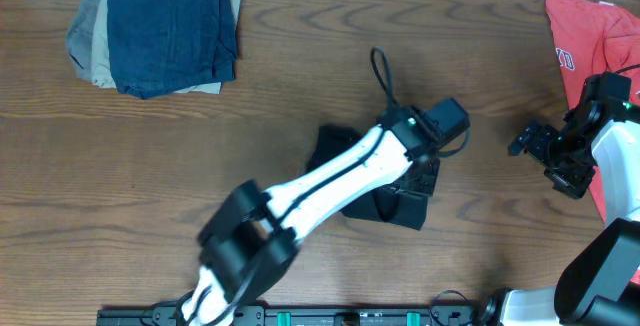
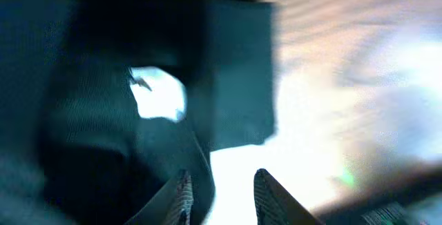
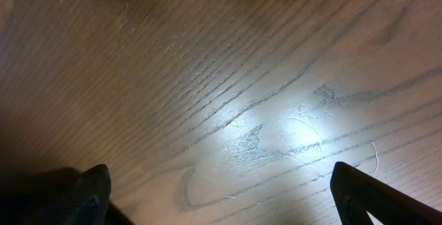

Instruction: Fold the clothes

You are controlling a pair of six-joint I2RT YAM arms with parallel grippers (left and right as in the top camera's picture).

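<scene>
lying in the middle of the table (image 1: 200, 166), the black t-shirt (image 1: 335, 149) is sitting as a small, uneven bundle, and the left arm is covering most of it from overhead. the left gripper (image 2: 222, 177) is hovering low at the bundle's edge with its fingers standing narrowly apart. pale tabletop is showing through the gap, and a dark strip of cloth is running down against one finger. the left wrist view is too blurred to say whether any fabric is being pinched. the right gripper (image 3: 221, 201) is hanging spread wide over bare wood, well apart from the shirt and holding nothing.

the fabric is looking thin, soft and light, so it is likely going to drape, sag and slide over itself rather than keep a crease. a pinch on a single layer at a hem, corner or sleeve edge is probably the safest hold. a grab into the middle is risking several layers at once and dragging the folds open. one arm pressing while the other lifts is likely helping too.
</scene>
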